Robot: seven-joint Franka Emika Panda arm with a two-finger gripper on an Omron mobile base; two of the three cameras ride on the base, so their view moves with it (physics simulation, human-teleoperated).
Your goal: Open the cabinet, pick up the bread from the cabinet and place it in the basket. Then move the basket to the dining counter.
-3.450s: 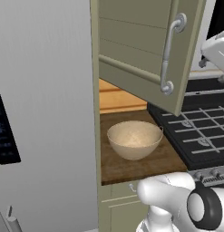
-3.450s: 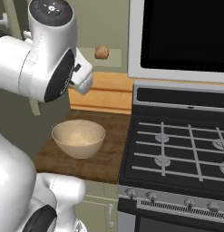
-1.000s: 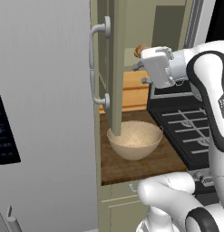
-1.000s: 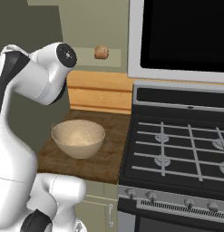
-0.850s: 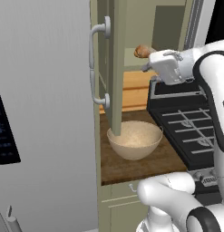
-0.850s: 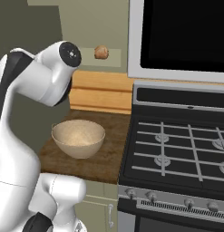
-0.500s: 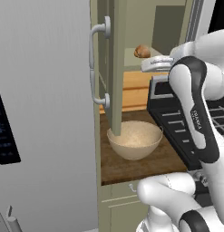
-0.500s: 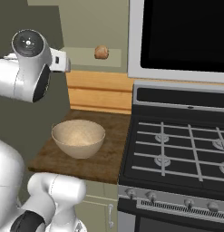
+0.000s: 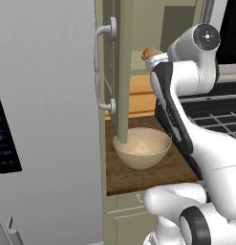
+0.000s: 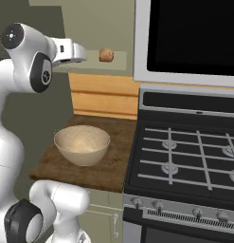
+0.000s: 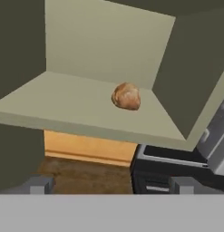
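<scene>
Lumpy brown bread (image 11: 126,96) on smooth pale cabinet (image 11: 77,102) shelf

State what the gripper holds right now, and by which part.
Nothing is held. The open gripper faces the small round brown bread, which lies apart from it on the pale green cabinet shelf.

Brown bread (image 11: 126,96) on open cabinet (image 9: 120,72) shelf; empty tan basket (image 10: 82,144) on worktop below.
</scene>
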